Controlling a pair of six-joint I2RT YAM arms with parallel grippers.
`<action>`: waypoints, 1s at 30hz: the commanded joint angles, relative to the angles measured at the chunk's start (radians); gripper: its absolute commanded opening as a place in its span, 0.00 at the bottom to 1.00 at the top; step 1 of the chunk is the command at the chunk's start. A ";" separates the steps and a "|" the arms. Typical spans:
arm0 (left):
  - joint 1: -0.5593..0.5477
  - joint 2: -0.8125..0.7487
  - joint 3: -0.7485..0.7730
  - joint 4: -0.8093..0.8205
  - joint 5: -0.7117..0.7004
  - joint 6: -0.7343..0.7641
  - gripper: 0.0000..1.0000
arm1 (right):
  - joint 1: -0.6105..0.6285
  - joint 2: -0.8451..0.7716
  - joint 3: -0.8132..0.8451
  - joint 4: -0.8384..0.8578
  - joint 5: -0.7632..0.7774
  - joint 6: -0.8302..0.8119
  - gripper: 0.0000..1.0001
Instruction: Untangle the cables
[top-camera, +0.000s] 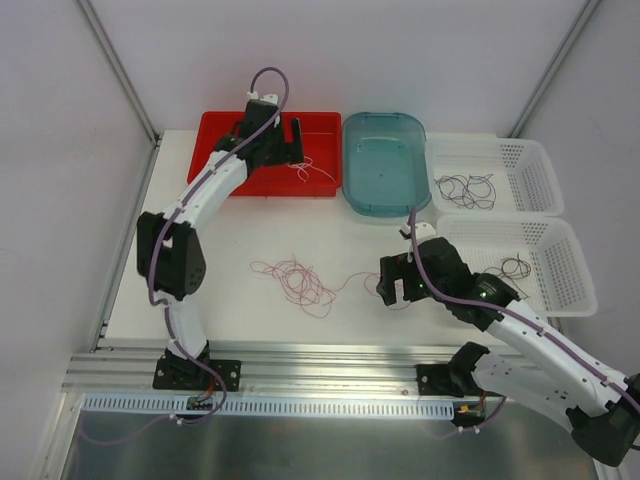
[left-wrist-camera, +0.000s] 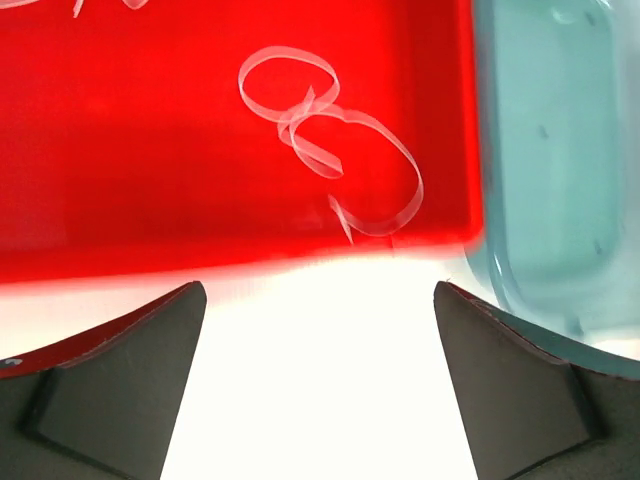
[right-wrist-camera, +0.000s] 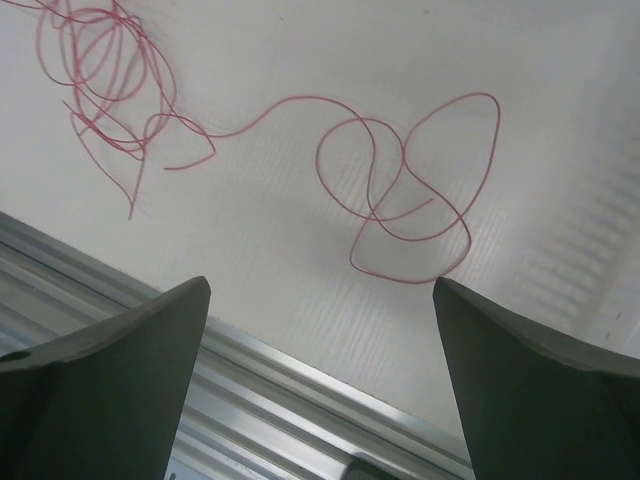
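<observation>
Cables (top-camera: 298, 280) untouched, left gripper (left-wrist-camera: 320, 300) wide open at red tray (left-wrist-camera: 120, 180), right gripper (right-wrist-camera: 320, 290) open, empty.

Robotics laboratory test cell: two white-and-black robot arms (top-camera: 222, 178) stand bolted to a ribbed aluminium rail (top-camera: 330, 365) along the near edge of a white laminate table (top-camera: 230, 235). Plain white wall panels (top-camera: 350, 50), held in slim aluminium framing posts (top-camera: 118, 70), close in the table's far side and flanks. Along the table's far and right edges sit a shallow red plastic tray (top-camera: 215, 130), a translucent teal plastic tub (top-camera: 385, 175) and two white perforated plastic baskets (top-camera: 520, 152).
</observation>
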 joint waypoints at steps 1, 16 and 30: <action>-0.045 -0.286 -0.162 0.041 0.007 0.016 0.99 | 0.003 0.041 0.039 -0.063 0.093 0.023 0.99; -0.292 -0.739 -0.846 0.041 -0.006 -0.254 0.95 | -0.022 0.220 -0.001 -0.001 0.186 0.161 1.00; -0.407 -0.492 -0.805 0.041 -0.032 -0.361 0.69 | -0.075 0.384 -0.056 0.144 0.164 0.206 0.99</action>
